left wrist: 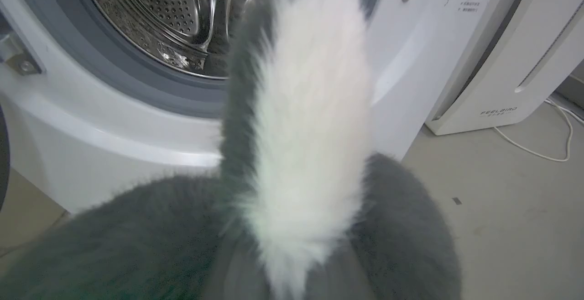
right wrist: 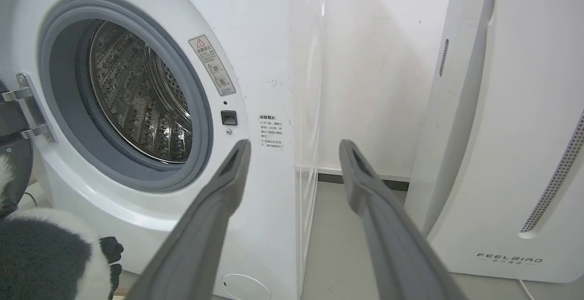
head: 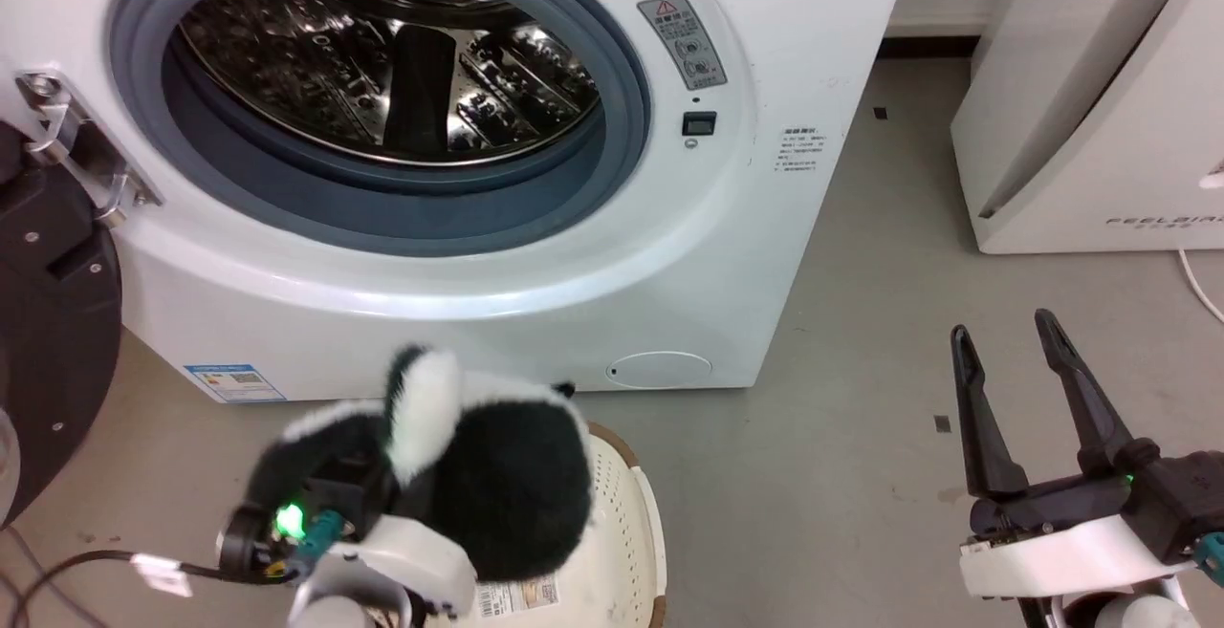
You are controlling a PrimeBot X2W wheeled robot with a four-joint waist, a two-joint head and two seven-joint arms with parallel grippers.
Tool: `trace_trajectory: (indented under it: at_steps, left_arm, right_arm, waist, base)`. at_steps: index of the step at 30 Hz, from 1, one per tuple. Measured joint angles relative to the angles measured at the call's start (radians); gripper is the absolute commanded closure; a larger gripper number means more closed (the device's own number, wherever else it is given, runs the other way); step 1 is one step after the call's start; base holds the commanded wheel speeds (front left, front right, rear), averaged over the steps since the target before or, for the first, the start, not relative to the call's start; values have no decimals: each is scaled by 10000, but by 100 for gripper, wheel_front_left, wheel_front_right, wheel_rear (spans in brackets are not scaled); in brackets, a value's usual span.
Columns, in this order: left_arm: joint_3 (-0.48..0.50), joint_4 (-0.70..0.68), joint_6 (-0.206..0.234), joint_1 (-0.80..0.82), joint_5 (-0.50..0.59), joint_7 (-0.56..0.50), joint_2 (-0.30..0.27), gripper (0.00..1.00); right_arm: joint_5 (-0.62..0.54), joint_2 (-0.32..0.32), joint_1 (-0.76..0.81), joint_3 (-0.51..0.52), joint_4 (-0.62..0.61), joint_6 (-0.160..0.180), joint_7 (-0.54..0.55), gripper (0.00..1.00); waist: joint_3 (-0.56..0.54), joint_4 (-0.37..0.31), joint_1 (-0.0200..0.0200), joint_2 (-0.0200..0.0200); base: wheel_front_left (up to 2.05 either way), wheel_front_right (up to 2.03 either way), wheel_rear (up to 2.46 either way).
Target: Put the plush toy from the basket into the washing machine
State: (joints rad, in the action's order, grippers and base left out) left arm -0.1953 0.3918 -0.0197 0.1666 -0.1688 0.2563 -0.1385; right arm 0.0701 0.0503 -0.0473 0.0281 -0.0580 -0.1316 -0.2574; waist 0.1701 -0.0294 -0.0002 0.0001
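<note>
A fluffy black-and-white plush toy hangs above the cream perforated basket, close before the white washing machine, whose door stands open on its shiny steel drum.

A: Plush toy: long fluffy pile, black and white, matt.
B: Noted. Washing machine casing: smooth, glossy white. Drum: polished perforated steel, mirror-bright. Door seal: grey rubber, matt.
A: Basket: cream perforated plastic, slight sheen. Right end effector: fingers dark, smooth, matt. Floor: grey, matt, lightly scuffed.
</note>
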Motion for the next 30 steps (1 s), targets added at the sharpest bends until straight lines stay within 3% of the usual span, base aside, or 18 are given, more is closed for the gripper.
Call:
trace_trajectory:
  at_steps: [8, 15, 21, 30]
  left_arm:
    - [648, -2546, -4, 62, 265, -2, -69, 100]
    - [1131, -3534, -153, 1548, 349, 0, -493, 100]
    - [1549, -3428, -353, 3292, 63, -261, -999, 100]
    - [1881, -2184, -698, 6913, -109, -1187, -2192, 100]
  right_arm:
    - [81, 0, 12, -31, -201, 0, 0, 0]
    - [107, 0, -440, -98, -500, 0, 0, 0]
    - [153, 0, -973, -182, -803, 0, 0, 0]
    - [395, 0, -1615, -207, -1162, 0, 0, 0]
  waist:
    - [338, -147, 0, 0]
    - [1275, -437, 2, 0]
    - [2170, -725, 2, 0]
    - [3926, -1330, 3, 0]
  base:
    - [0, 0, 0]
    - [0, 0, 0]
    - [0, 0, 0]
    - [0, 0, 0]
